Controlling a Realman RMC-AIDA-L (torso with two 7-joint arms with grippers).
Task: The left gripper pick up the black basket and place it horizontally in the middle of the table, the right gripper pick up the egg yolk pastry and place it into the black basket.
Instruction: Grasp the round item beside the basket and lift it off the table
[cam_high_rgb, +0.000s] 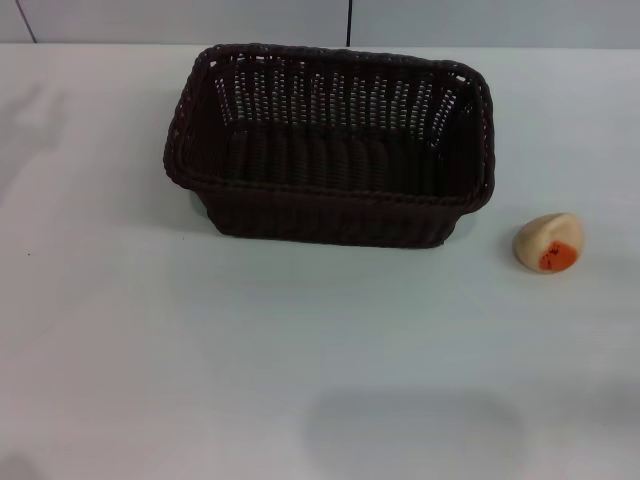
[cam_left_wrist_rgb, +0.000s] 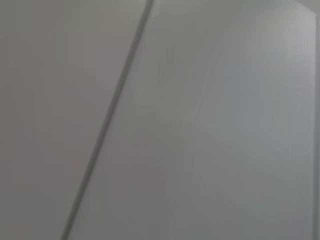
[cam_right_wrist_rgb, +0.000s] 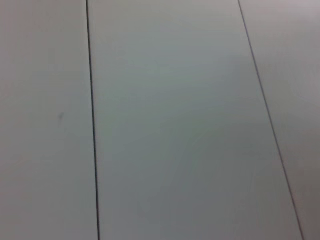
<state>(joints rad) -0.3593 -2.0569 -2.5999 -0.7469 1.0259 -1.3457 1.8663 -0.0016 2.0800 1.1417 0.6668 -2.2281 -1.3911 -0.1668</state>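
Plain white table (cam_high_rgb: 300, 360), smooth and flat, filling nearly the whole head view. Resting on it toward the far side, about midway across: black basket (cam_high_rgb: 330, 205), rectangular woven wicker, upright with mouth open upward, long side running left to right, nothing visible inside. Also lying on it, just off the basket's near right corner and apart from it: egg yolk pastry (cam_high_rgb: 549, 241), small, rounded, cream-beige, orange-red patch facing the near side.

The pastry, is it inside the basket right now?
No, the pastry sits on the table to the right of the basket, apart from it.
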